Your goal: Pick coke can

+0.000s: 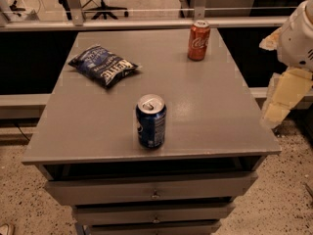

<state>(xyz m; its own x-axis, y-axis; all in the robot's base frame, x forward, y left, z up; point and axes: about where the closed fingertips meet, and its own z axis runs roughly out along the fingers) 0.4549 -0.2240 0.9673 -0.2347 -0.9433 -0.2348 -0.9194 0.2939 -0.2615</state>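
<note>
The coke can (198, 40), red-orange with white script and a silver top, stands upright near the far right corner of the grey tabletop (205, 106). My gripper (282, 98) hangs off the right edge of the table as a pale cream piece below the white arm (298, 33). It is well to the right of the coke can, nearer than it, and apart from it. It holds nothing that I can see.
A dark blue soda can (150, 121) stands upright near the front middle of the table. A dark blue chip bag (103, 65) lies at the far left. Drawers (155, 189) sit below the tabletop. A metal rail (146, 23) runs behind the table.
</note>
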